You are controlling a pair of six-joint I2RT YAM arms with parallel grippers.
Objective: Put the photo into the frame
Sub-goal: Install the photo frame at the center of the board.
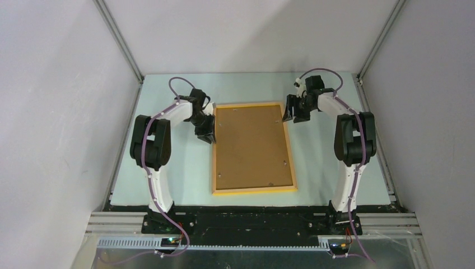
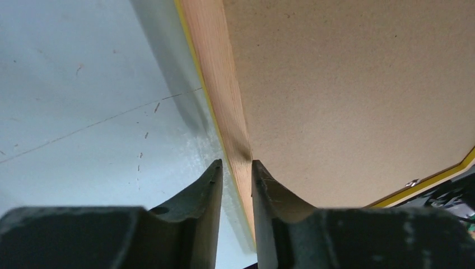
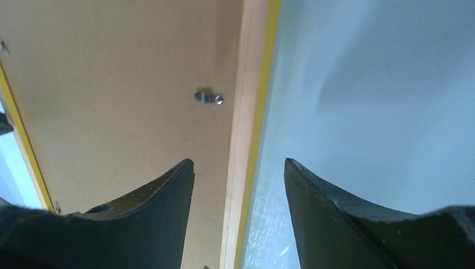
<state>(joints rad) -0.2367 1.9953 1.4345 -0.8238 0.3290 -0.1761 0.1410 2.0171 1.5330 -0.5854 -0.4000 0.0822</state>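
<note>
Frame: the frame [image 1: 255,190] is laid flat, back up, on the middle of the table [image 1: 325,162], with its long sides running near to far.
Backing: a plain brown backing board [image 1: 252,147] is seated inside the yellow-orange rails and covers the whole opening.
Photo: the photo is not seen in any view; whether it is shut in under the board cannot be told.
Left gripper: the left gripper [image 2: 236,168] is set on the left rail, towards the far left corner. Its fingers are drawn narrow, and the gap between them is filled by the wooden rail.
Right gripper: the right gripper [image 3: 240,165] is held at the far right corner. Its fingers are spread wide, one over the board and one over the table, and nothing is held.
Clip: a small metal turn clip [image 3: 208,97] is seen on the board just inside the right rail.
Step in hand: closing up or handling of the backed frame is judged to be in hand, with the photo's insertion unconfirmed.
Next move: the right fingers would need to be lowered around the right rail and closed, so that the frame is held from both sides.
</note>
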